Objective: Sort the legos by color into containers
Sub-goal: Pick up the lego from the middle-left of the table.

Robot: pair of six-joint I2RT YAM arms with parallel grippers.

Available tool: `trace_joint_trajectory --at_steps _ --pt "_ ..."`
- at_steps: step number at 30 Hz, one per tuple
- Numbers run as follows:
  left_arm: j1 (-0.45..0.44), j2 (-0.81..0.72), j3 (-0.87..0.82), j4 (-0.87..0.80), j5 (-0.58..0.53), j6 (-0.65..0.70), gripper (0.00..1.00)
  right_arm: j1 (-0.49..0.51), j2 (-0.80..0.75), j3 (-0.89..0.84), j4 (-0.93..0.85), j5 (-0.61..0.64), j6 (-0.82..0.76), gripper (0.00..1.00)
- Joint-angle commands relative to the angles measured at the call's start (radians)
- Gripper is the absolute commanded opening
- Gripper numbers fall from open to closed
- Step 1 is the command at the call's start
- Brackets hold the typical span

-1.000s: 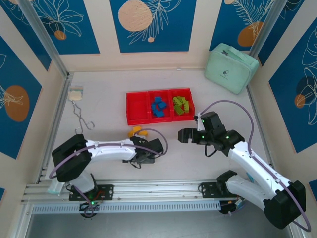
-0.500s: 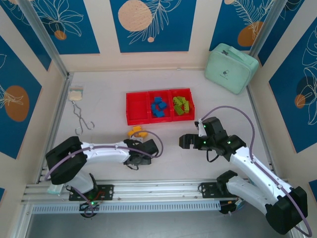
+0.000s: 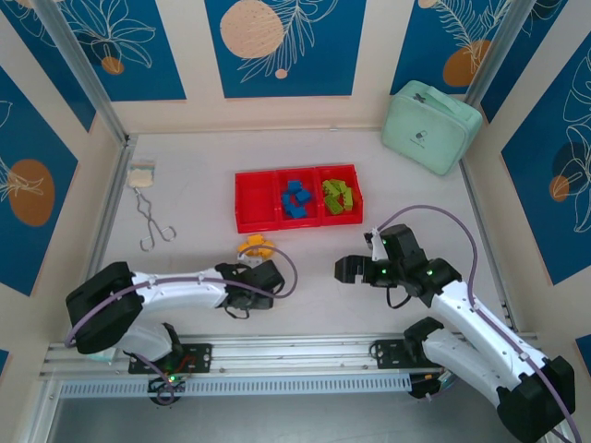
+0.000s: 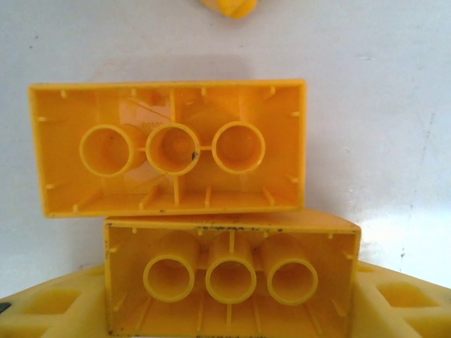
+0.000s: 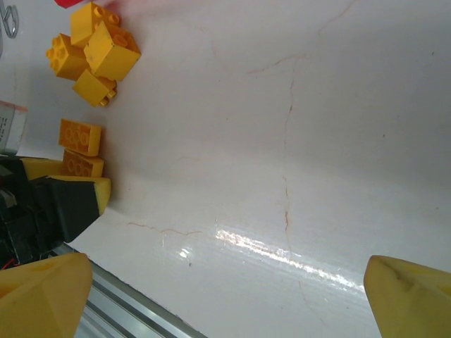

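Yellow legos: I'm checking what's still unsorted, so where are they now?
In the top view, the yellow legos lie loose on the table, left of centre, just on the near side of the red tray's empty left compartment.

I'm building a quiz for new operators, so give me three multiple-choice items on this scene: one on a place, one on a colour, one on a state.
1. Where do the yellow legos lie?
A) in the tray's left compartment
B) on the table in front of the red tray
C) on the mint-green case

2. What colour are the legos in the tray's middle compartment?
A) blue
B) yellow
C) green

3. How is the right gripper?
A) shut on a blue lego
B) shut on the metal tongs
C) open, holding nothing

Answers: 1 B, they sit on bare table near the tray's front edge; 2 A, blue legos lie in it; 3 C, its fingers stand wide apart over bare table.
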Motion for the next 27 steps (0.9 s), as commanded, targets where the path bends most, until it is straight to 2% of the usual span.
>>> trace_joint_trajectory --at_steps 1,11,17,21,24,27 --pt "0.002 -0.001 -0.017 0.14 0.064 0.052 0.63 -0.003 -0.02 -0.015 0.007 -0.044 0.023 0.99" --pt "-0.005 -0.064 0.022 0.073 0.072 0.104 0.61 -0.011 0.006 -0.031 0.022 -0.023 0.026 0.99" --pt "-0.013 -0.217 0.067 -0.036 -0.005 0.118 0.51 -0.021 0.02 -0.036 0.042 0.011 0.037 0.99" --pt "-0.01 -0.305 0.137 -0.121 -0.115 0.145 0.45 -0.036 0.071 -0.001 0.018 0.047 0.031 1.0" --pt "0.015 -0.309 0.206 -0.146 -0.188 0.211 0.4 -0.047 0.084 0.001 0.031 0.048 0.031 1.0" --pt "0.082 -0.235 0.309 -0.162 -0.167 0.315 0.4 -0.054 0.08 -0.016 0.071 0.035 0.029 1.0"
